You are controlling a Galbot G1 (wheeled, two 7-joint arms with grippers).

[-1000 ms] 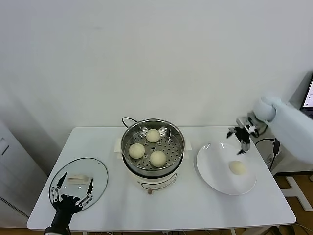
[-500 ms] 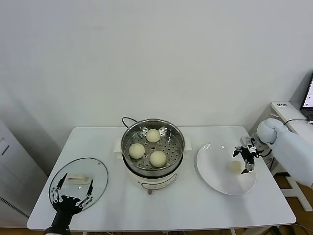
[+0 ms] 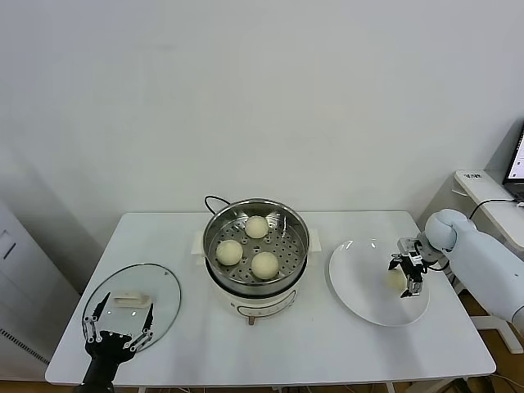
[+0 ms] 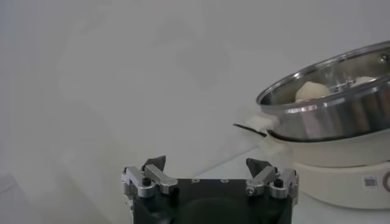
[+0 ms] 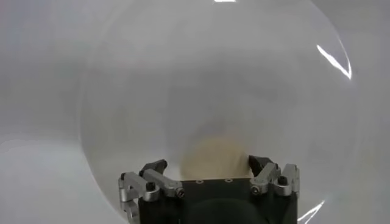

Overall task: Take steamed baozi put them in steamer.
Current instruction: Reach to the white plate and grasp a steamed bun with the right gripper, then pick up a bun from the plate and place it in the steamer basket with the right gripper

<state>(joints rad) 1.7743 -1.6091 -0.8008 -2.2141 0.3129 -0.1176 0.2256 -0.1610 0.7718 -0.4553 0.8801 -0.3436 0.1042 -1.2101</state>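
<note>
Resting on the white plate [image 3: 360, 286]: one bun [image 3: 395, 279], right gripper [image 3: 405, 278] straddling it, fingers apart, contact not discernible. Steamer [image 3: 256, 246], table centre: three buns. Left gripper [image 3: 117, 329]: spread wide, over glass lid [image 3: 131, 306].

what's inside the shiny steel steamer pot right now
Three round cream-white buns sit on the perforated tray of the round stainless-steel steamer pot. Anything beneath the tray is hidden. A fourth bun is on the flat white plate, between the right pincer's fingers.

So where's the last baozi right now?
Head view, robot's right: the fourth baozi lies on the white plate, between the right gripper fingers.
</note>
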